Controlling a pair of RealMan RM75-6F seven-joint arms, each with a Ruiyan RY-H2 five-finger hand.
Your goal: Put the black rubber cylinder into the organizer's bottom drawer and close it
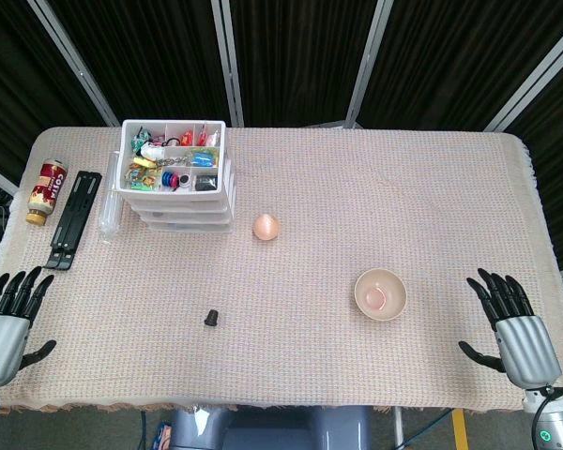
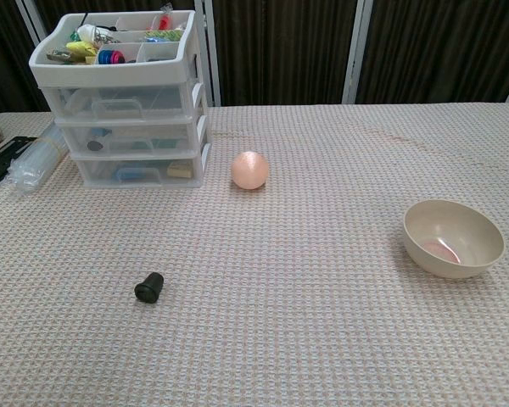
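Note:
The black rubber cylinder (image 1: 210, 319) (image 2: 149, 287) lies on its side on the woven cloth, near the front and left of centre. The white three-drawer organizer (image 1: 177, 178) (image 2: 123, 102) stands at the back left, its top tray full of small items; its bottom drawer (image 2: 137, 171) is pushed in. My left hand (image 1: 6, 319) hovers open at the table's front left corner, far from the cylinder. At the front right corner my right hand (image 1: 514, 330) hovers open, fingers spread, holding nothing. Neither hand shows in the chest view.
A peach ball (image 1: 266, 227) (image 2: 249, 170) sits right of the organizer. A beige bowl (image 1: 380, 293) (image 2: 452, 238) stands on the right. At the left edge lie a red can (image 1: 46, 190), a black tool (image 1: 73, 218) and a clear plastic sleeve (image 1: 111, 208).

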